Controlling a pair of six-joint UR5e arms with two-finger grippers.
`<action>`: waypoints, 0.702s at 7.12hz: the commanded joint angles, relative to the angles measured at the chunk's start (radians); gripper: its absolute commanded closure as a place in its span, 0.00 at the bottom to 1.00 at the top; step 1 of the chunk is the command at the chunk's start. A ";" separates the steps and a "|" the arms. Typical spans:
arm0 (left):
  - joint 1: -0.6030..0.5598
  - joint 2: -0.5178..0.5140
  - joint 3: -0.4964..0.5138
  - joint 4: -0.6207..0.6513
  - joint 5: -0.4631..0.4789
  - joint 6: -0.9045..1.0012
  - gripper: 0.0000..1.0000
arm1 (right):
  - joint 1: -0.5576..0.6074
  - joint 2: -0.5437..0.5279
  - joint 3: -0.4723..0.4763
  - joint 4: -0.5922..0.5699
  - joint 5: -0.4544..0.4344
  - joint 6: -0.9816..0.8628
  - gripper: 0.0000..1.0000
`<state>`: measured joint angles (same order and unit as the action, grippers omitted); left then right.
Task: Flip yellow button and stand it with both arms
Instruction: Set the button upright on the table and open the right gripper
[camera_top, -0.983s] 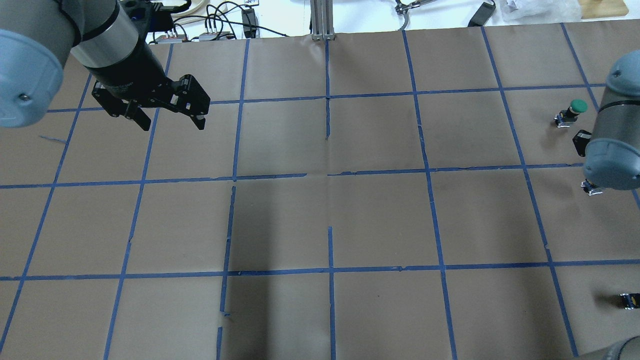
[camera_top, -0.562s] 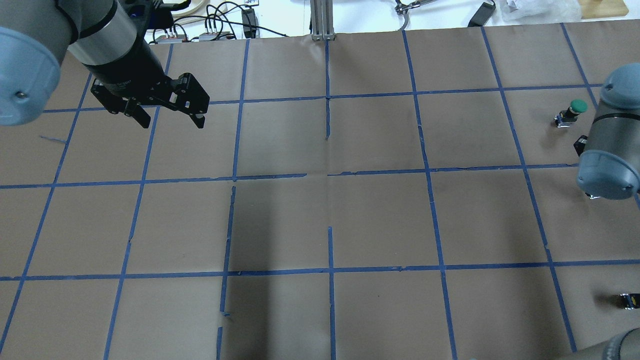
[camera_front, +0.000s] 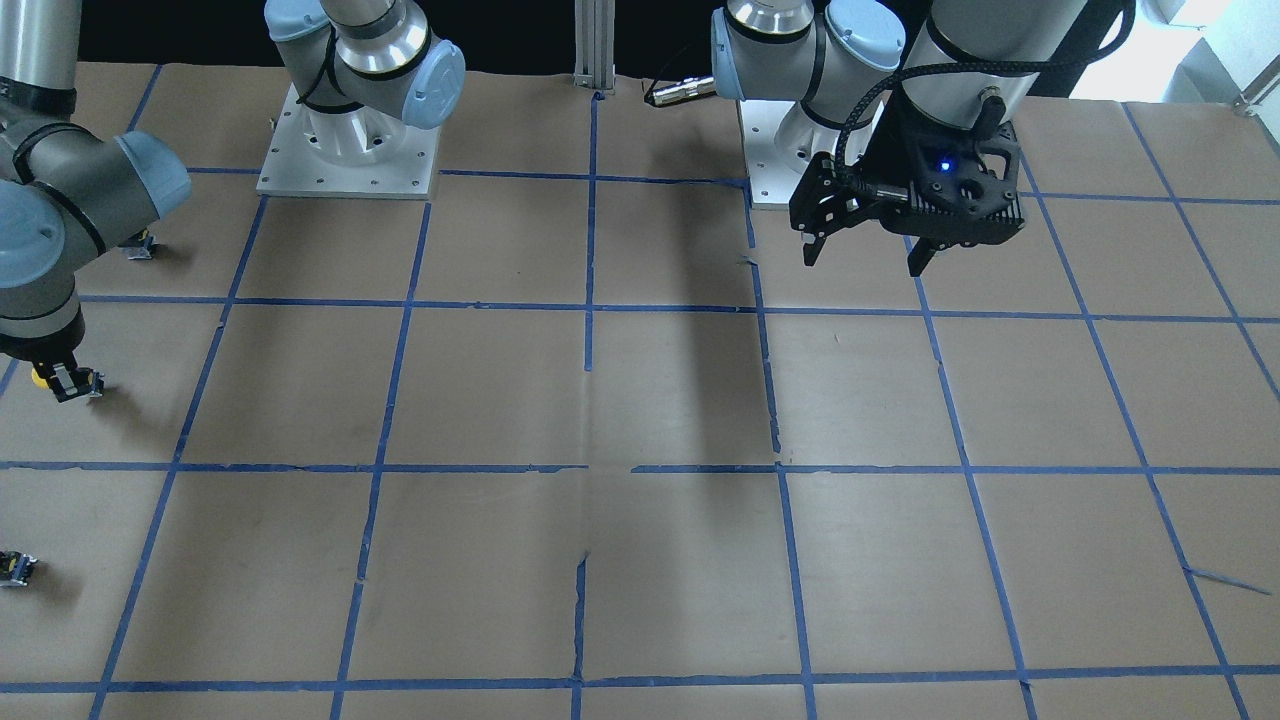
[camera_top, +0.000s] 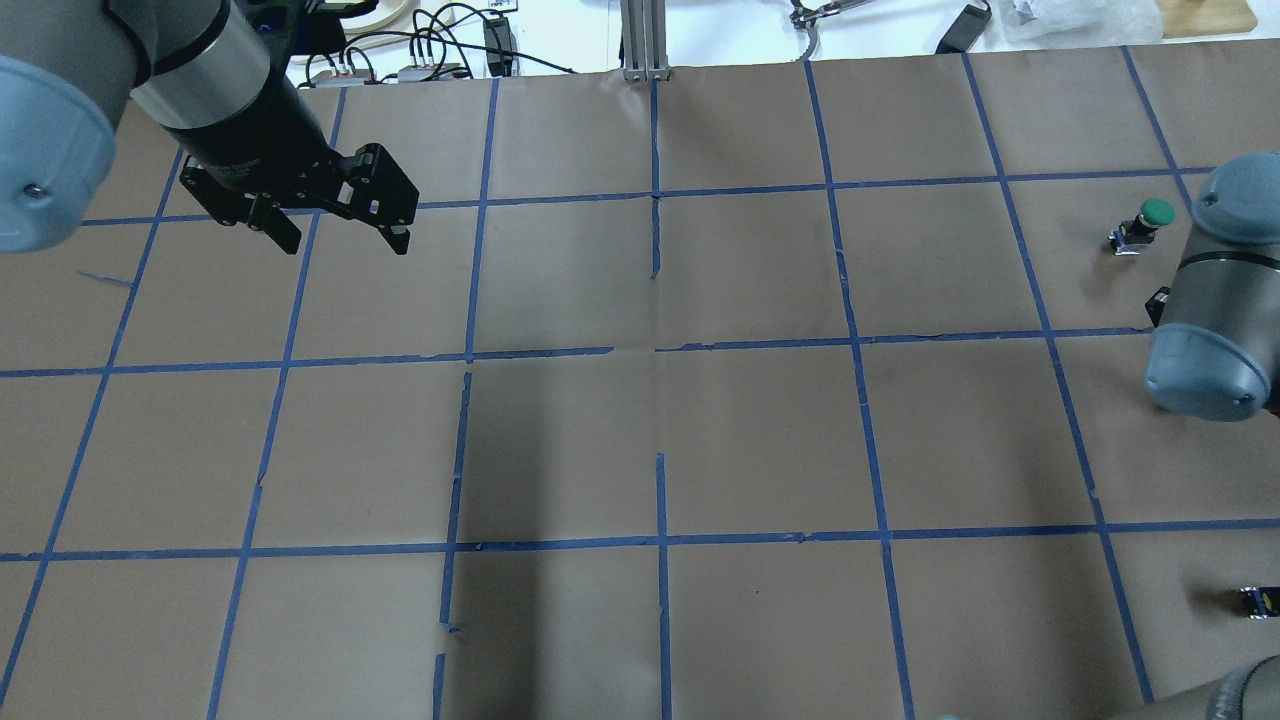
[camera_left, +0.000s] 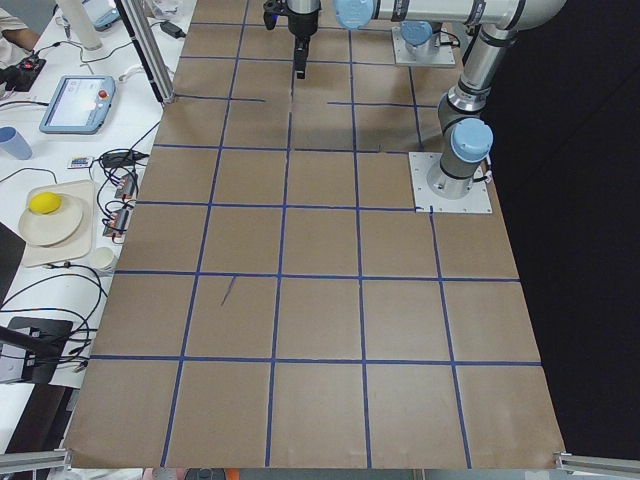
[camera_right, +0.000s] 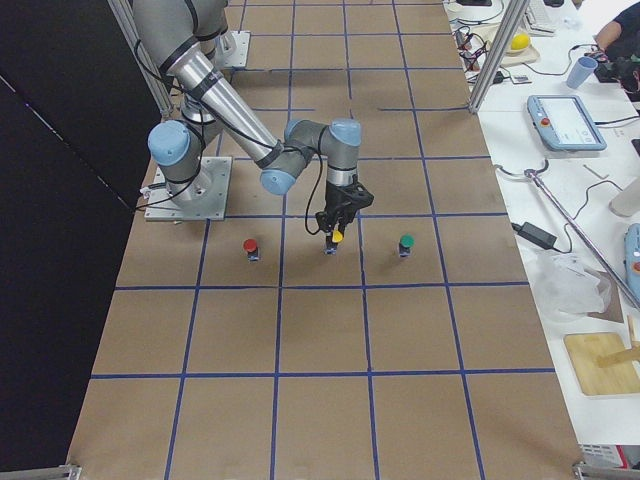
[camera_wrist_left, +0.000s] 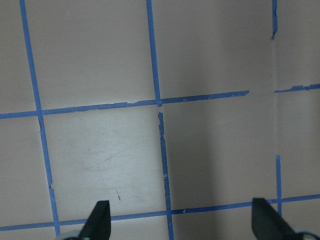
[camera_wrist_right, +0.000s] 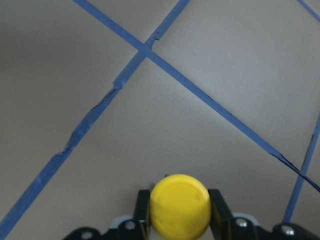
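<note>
Scene: table (camera_top: 760, 440) covered in brown paper w/ a blue tape grid, two robot arms over it.

Yellow button (camera_wrist_right: 180, 205): at the table's right end, clamped in the right gripper (camera_right: 335, 226). The round yellow cap faces the wrist cam. One black finger (camera_wrist_right: 218, 210) presses each side of the cap.

Button vs. gripper: it sits right at the fingertips, w/ no gap showing between cap and fingers. In the right side view the cap shows just under the gripper and low over the paper. Can't tell if the base touches the table.

Right gripper: closed around the yellow button, pointing roughly down. In the overhead view the arm's own wrist hides it.

Left gripper (camera_top: 345, 243): fingers spread wide, holding nothing. It hangs above the paper left of the table's middle, well apart from the button. Its wrist cam shows only taped paper between the two fingertips.

Neighbours: in the right side view a green button (camera_right: 406, 243) and a red button (camera_right: 251, 246) stand either side of the yellow one, roughly in a row. Neither touches it.
</note>
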<state>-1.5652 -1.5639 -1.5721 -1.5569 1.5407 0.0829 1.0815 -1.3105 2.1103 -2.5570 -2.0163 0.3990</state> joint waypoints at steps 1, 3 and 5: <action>-0.001 -0.007 0.003 -0.023 0.007 0.008 0.01 | -0.005 0.007 0.007 -0.003 -0.005 0.000 0.64; 0.013 -0.016 0.050 -0.061 -0.001 0.012 0.00 | -0.006 0.002 0.005 -0.005 -0.004 -0.002 0.21; 0.013 -0.021 0.052 -0.068 -0.001 0.014 0.00 | -0.011 -0.001 0.005 0.000 -0.006 -0.002 0.05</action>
<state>-1.5533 -1.5813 -1.5228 -1.6191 1.5408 0.0959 1.0729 -1.3089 2.1156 -2.5596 -2.0214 0.3975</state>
